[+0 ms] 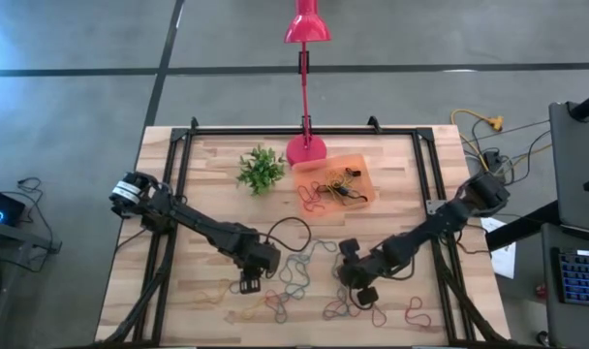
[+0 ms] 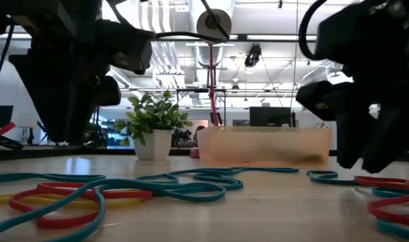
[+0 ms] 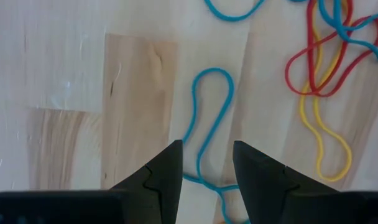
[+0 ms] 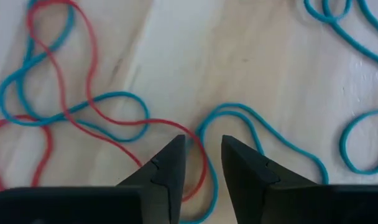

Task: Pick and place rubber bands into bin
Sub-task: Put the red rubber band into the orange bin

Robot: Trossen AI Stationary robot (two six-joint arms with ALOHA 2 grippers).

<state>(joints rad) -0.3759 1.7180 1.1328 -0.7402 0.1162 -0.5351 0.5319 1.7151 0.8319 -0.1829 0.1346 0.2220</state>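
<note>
Judging by the layout, the task is partly done — some rubber bands [image 1: 335,187] are binned in the bin [image 1: 364,160], many are left on the table [image 1: 217,165], both jaws parted, nothing held.

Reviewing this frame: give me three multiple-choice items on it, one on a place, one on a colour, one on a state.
1. Where does the bin sit?
A. Beside the lamp base, at the table's far side
B. Between the two grippers
C. Off the table

2. What colour is the rubber band running between the left gripper's fingertips?
A. Yellow
B. Blue
C. Black

3. How do the right gripper's jaws stand?
A. Clamped shut on a red band
B. Apart, over a blue band on the wood
C. Holding the plant

Answers: 1 A, the high view shows the orange tray next to the pink lamp base. 2 B, the left wrist view shows a blue loop. 3 B, the right wrist view shows a gap between the fingers.
</note>
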